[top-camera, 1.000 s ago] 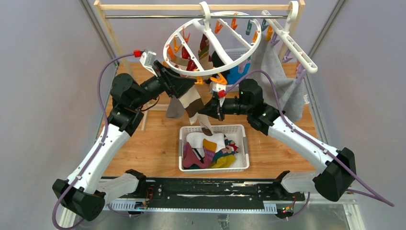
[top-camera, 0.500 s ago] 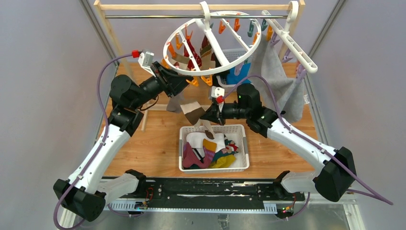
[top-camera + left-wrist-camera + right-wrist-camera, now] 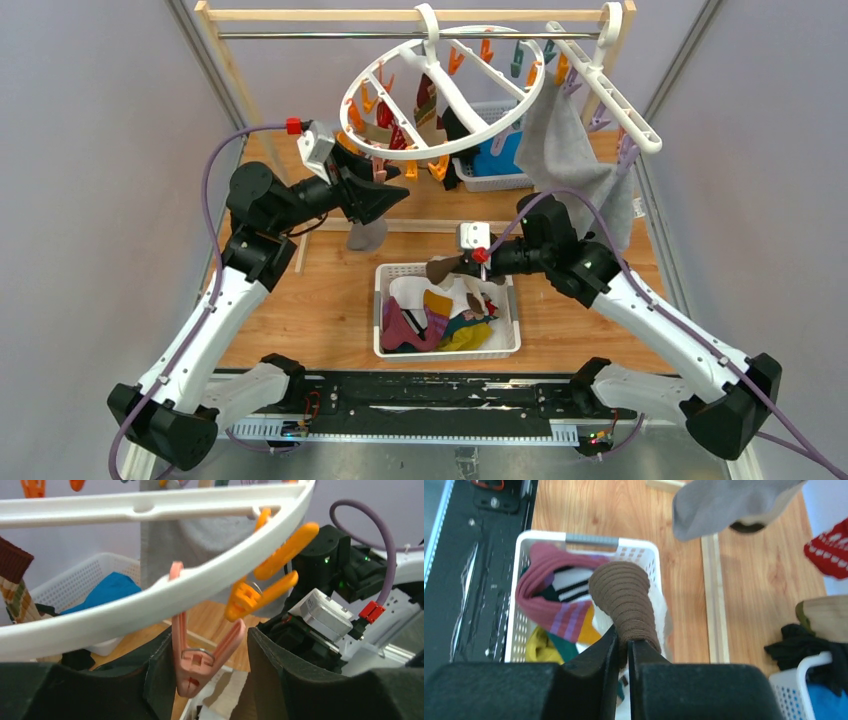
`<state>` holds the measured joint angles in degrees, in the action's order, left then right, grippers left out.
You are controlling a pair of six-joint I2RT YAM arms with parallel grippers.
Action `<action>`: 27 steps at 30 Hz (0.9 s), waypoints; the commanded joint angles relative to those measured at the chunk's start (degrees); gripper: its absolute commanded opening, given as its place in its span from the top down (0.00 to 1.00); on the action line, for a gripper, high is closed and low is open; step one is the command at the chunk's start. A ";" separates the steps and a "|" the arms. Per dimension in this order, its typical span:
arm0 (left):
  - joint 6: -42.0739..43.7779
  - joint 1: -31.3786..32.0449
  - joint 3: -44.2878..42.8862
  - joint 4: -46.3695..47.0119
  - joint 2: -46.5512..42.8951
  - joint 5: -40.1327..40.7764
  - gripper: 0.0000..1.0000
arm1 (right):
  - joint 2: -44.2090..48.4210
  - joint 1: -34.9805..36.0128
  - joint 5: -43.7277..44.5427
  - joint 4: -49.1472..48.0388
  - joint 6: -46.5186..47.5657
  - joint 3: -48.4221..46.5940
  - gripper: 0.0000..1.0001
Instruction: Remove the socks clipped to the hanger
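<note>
The round white hanger (image 3: pixel 440 90) hangs from the rail, with red (image 3: pixel 388 115) and patterned socks clipped under it and a grey sock (image 3: pixel 367 236) dangling below. My left gripper (image 3: pixel 388 196) is open at the ring's near rim. In the left wrist view its fingers (image 3: pixel 207 680) stand either side of an empty pink clip (image 3: pixel 200 660) under the ring (image 3: pixel 150 595). My right gripper (image 3: pixel 462 266) is shut on a brown ribbed sock (image 3: pixel 440 268) over the white basket (image 3: pixel 500 345). The right wrist view shows the sock (image 3: pixel 624 600) pinched between the jaws (image 3: pixel 623 652).
The basket (image 3: pixel 589 540) holds several loose socks. A straight white clip rack (image 3: pixel 605 85) with a large grey cloth (image 3: pixel 575 150) hangs at the right. A second white basket (image 3: pixel 495 178) with blue fabric stands behind. An orange clip (image 3: pixel 265 580) hangs beside the pink one.
The brown-cream sock has come off the clip. My right gripper has carried it down and right over the basket. The ring hangs about as high as before, and my left gripper stays at the clip.
</note>
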<state>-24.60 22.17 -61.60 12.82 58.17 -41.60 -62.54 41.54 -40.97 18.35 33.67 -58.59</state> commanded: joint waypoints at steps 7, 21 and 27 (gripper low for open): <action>23.75 -0.52 -5.42 -22.83 -3.19 -4.73 0.26 | 1.57 0.05 8.13 18.52 12.08 3.42 0.69; 47.21 -0.46 -10.14 -51.22 -10.76 32.91 0.04 | 0.31 0.08 10.36 19.98 10.26 0.78 0.35; 41.28 -0.52 -6.79 -39.70 -8.03 34.40 0.04 | -1.79 0.04 6.93 18.99 8.12 -0.55 0.36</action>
<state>19.51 22.02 -70.17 -34.17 47.20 -13.72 -63.24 41.54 -31.20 37.60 43.51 -57.06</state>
